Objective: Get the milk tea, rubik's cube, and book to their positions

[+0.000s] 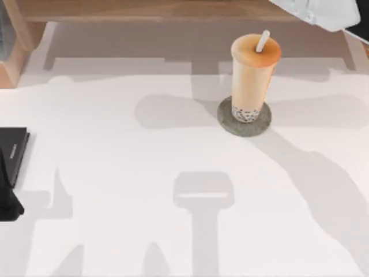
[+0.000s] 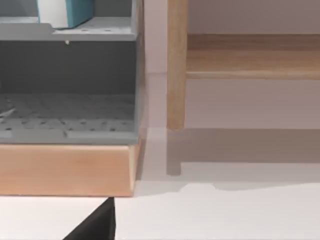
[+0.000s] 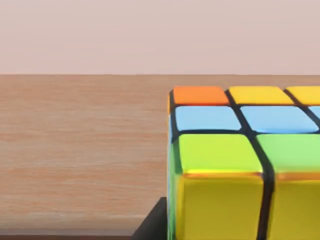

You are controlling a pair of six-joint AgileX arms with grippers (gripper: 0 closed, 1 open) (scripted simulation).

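My right claw close behind rubik's cube (image 3: 240, 165) on wooden shelf (image 3: 80, 150); grip state: cannot tell. Milk tea (image 1: 252, 75) upright on coaster (image 1: 228, 122).

One milk tea (image 1: 252, 69) is standing on one round grey coaster (image 1: 228, 121) on the desk (image 1: 144, 190). One rubik's cube (image 3: 240, 165) is sitting on a wooden shelf (image 3: 80, 150). One teal book (image 2: 75, 12) is resting in one grey rack (image 2: 70, 90). One flat black book (image 1: 12, 151) is lying at the desk's left edge.
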